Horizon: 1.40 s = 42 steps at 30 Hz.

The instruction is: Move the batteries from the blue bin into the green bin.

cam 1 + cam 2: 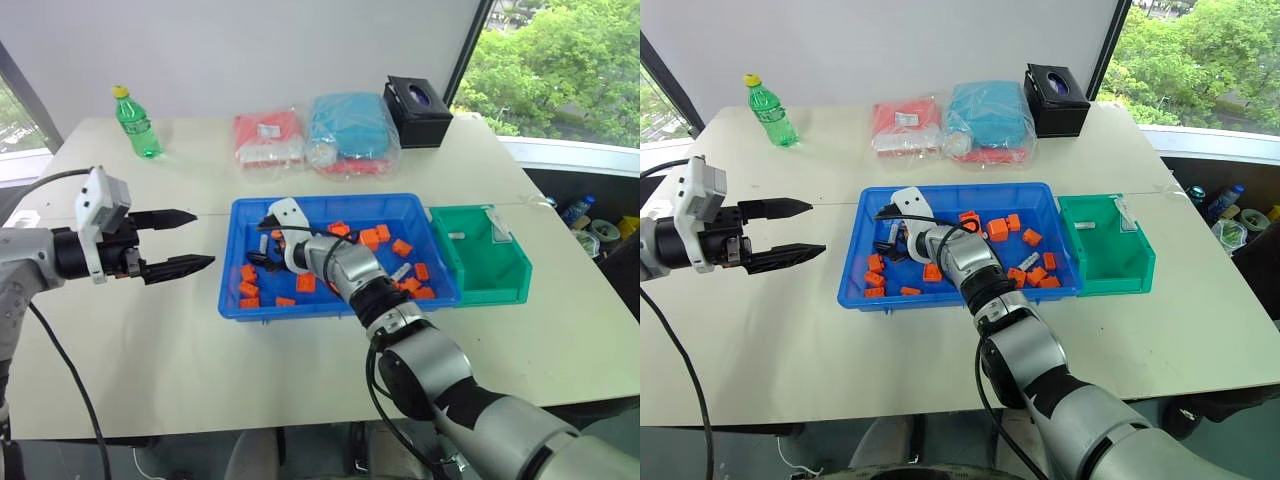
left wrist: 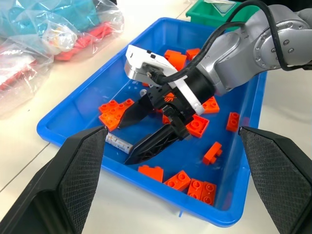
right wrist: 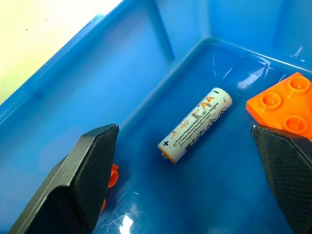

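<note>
Right wrist view shows us one battery [image 3: 195,125] lying flat on the floor of the blue bin [image 3: 146,58], near a corner, between our right gripper's [image 2: 146,131] wide-open fingers. It could roll away if one finger bumps it first. Its long way runs slanted across the gap, plus end nearest us. Our left gripper [image 1: 180,242] hangs open beside the bin, and the green bin [image 1: 500,285] waits.

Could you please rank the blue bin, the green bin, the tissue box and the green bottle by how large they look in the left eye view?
1. blue bin
2. green bin
3. tissue box
4. green bottle

The box and bottle stand farther back, so they may look smaller than they are.
</note>
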Available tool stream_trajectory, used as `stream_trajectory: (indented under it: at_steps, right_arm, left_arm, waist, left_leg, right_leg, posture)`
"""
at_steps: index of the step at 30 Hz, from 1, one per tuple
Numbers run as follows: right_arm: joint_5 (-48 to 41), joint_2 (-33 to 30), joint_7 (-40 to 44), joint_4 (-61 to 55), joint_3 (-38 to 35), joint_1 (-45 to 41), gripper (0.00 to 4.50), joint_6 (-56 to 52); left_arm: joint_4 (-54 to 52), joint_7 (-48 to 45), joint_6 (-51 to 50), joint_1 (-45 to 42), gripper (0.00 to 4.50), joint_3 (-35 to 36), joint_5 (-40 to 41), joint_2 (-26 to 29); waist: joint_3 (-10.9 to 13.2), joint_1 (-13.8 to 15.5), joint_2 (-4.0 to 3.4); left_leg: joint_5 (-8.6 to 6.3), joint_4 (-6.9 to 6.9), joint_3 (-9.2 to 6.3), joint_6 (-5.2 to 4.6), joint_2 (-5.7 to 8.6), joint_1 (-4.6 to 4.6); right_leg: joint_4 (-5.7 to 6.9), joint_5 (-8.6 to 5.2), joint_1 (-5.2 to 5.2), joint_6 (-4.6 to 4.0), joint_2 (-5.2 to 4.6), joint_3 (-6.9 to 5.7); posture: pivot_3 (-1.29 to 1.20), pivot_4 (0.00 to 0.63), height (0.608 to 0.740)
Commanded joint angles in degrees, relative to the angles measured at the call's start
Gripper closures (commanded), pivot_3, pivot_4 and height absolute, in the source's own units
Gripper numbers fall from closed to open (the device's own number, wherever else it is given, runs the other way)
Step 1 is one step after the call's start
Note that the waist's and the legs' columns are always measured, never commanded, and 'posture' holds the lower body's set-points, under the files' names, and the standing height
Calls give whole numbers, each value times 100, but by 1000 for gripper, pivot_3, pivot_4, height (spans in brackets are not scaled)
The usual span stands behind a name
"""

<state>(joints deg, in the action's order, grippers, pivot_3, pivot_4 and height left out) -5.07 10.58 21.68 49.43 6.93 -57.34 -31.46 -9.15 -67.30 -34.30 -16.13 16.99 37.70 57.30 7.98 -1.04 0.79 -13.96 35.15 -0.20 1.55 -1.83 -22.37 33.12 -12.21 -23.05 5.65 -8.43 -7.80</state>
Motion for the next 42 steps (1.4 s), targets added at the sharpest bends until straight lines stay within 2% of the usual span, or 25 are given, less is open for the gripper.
stream_trajectory:
  at_steps: [1, 8, 9, 11, 18, 25, 28, 34, 36, 38, 42]
  right_arm:
    - [190, 370, -86, 520, 148, -126, 25, 258]
    - [586, 342, 37, 919, 554, -135, 25, 903]
    - [633, 339, 60, 940, 598, -130, 262, 978]
    - [723, 334, 91, 971, 674, -124, 881, 1122]
    - [766, 313, 190, 919, 657, -74, 4374, 1143]
    - [710, 166, 268, 589, 596, 34, 4374, 954]
    - [656, -57, 430, -205, 613, 303, 4374, 672]
    - [-37, -1306, 1242, -4357, 400, 1460, 4374, -1685]
    - [-449, -1906, 1387, -5674, -58, 1778, 4374, -2584]
    - [-765, -2235, 1347, -6466, -512, 1934, 4374, -3237]
    - [-1047, -2795, 981, -7453, -1895, 2019, 4374, -4375]
  left_arm:
    - [-71, 1, 103, -138, 0, 70, -1, 41]
    - [-72, 35, 95, -232, 0, 16, 0, 10]
    - [-69, 35, 97, -241, 0, 6, -2, 8]
    - [-73, 33, 83, -258, 0, -12, 3, 0]
    - [-166, 35, 29, -225, 0, -48, 33, -45]
    - [-98, 16, 64, -300, 0, -129, 10, -84]
    - [-169, 29, 8, -318, 0, -190, 82, -159]
    - [-395, -21, -159, -462, 0, -398, 307, -356]
    - [-369, 4, -129, -620, 0, -578, 283, -517]
    - [-335, 24, -110, -739, 0, -689, 249, -644]
    - [-221, 131, -73, -978, 0, -830, 184, -928]
  waist:
    - [0, 0, 0]
    - [0, -3, 0]
    - [0, -4, 0]
    - [0, -11, 0]
    - [0, -23, 0]
    - [0, -11, 0]
    - [0, 6, 1]
    - [2, 71, 2]
    - [2, 77, 5]
    - [2, 73, 7]
    - [1, 56, 10]
  left_leg:
    - [0, 0, 0, 0, 0, 0]
    - [0, 0, -1, 0, 0, 1]
    - [0, 0, -1, 0, 0, 1]
    - [0, 0, -1, 0, 0, 1]
    - [0, -4, 0, 0, 0, 1]
    - [0, -2, 0, 0, -1, 1]
    - [0, -2, -2, 0, 0, 0]
    - [1, 4, -7, 0, 5, -19]
    - [0, 9, -4, 1, 10, -17]
    - [0, 9, -4, 1, 9, -16]
    - [0, 1, 0, 1, 4, -13]
  right_leg:
    - [0, 0, 0, 0, 0, 0]
    - [1, 0, 0, 0, 0, 0]
    - [1, 0, 0, 0, 0, 0]
    - [1, 0, 0, 0, 0, 0]
    - [1, 0, -2, -1, 2, 0]
    - [1, -1, -1, -1, 1, 1]
    - [0, 0, 0, -1, 1, 1]
    - [-2, 1, 1, -1, -4, 0]
    - [-9, -1, 3, 0, -11, 2]
    - [-11, -2, 2, -1, -10, 1]
    - [-8, -2, 6, 1, -7, -5]
  posture:
    - [0, 150, 723]
    - [0, 150, 723]
    - [0, 150, 723]
    - [0, 150, 723]
    - [0, 150, 723]
    - [0, 150, 723]
    - [0, 150, 723]
    - [0, 150, 723]
    - [0, 150, 723]
    - [0, 150, 723]
    - [0, 150, 723]
